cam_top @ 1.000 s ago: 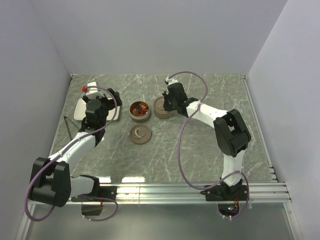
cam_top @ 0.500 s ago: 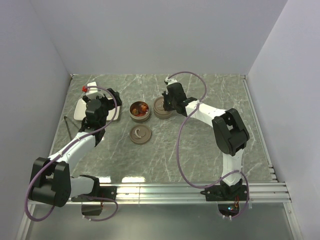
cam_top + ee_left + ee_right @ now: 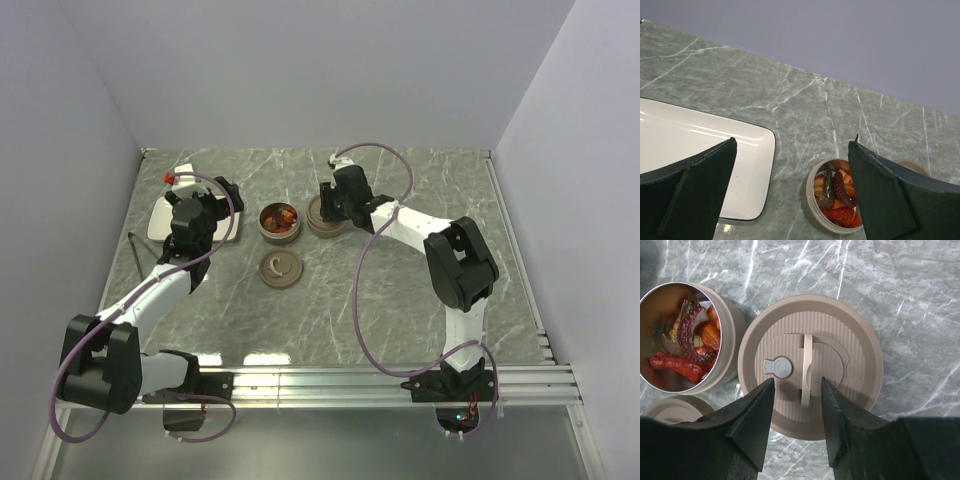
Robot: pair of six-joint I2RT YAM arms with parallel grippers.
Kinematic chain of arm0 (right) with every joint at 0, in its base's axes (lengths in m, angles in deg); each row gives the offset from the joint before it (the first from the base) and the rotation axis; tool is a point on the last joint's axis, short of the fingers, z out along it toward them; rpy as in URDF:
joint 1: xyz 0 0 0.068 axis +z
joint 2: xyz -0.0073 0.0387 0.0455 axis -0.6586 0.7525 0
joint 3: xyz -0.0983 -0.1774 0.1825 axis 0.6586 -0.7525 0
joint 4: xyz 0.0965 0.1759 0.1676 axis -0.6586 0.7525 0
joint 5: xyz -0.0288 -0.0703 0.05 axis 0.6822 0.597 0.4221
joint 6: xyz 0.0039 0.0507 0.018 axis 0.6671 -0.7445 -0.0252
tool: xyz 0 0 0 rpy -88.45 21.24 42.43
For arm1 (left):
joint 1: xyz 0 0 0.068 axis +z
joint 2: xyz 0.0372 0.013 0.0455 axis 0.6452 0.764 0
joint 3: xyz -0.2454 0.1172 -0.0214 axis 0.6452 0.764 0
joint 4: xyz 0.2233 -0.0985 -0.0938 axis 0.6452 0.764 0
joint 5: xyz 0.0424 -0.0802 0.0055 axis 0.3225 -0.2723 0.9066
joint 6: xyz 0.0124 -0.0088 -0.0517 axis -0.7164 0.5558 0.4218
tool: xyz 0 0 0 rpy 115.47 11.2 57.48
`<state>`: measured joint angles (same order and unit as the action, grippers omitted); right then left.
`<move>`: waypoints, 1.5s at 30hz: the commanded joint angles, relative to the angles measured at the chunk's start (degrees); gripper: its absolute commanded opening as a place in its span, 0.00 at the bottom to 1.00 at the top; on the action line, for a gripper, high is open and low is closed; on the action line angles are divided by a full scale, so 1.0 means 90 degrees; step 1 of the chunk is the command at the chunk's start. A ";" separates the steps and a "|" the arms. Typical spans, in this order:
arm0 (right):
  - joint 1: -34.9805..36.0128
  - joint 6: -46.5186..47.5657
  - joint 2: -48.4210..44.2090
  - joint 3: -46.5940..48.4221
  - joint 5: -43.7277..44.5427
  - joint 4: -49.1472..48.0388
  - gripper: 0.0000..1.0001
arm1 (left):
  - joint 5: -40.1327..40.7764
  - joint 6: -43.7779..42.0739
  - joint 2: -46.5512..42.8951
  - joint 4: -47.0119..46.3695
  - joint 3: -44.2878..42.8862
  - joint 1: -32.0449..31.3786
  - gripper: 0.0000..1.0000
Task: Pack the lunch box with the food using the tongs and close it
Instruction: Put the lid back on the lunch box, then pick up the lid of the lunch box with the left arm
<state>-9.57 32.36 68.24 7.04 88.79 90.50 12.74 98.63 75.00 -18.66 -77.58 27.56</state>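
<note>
The lunch box is a set of round beige tins. One open tin [image 3: 280,221] [image 3: 685,335] [image 3: 835,197] holds the food [image 3: 687,347], red-brown and orange pieces. Beside it a second tin wears a ribbed lid [image 3: 810,365] [image 3: 322,216] with its thin handle [image 3: 807,367] standing up. My right gripper [image 3: 797,384] [image 3: 330,204] hovers over that lid, open, one jaw on each side of the handle without touching it. My left gripper [image 3: 792,155] [image 3: 226,210] is wide open and holds nothing, between the white plate [image 3: 685,145] [image 3: 162,220] and the open tin. A thin dark rod, likely the tongs [image 3: 134,252], lies left of the plate.
A loose beige lid [image 3: 280,267] [image 3: 667,410] lies in front of the open tin. A small red and white part of my left arm shows over the plate's far end. Grey walls close in the left, back and right sides.
The right gripper's jaws have parted from shut to open around the lid's handle. The left arm has not moved.
</note>
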 commanded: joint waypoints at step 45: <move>-0.0241 0.0096 -0.6415 -0.4872 0.0553 -0.2079 0.61 | 0.0923 0.1765 0.1334 0.1685 0.0494 -0.2543 0.90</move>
<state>-11.26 33.84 11.89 -36.15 93.33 74.26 22.99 113.41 86.02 -1.11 -72.73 4.94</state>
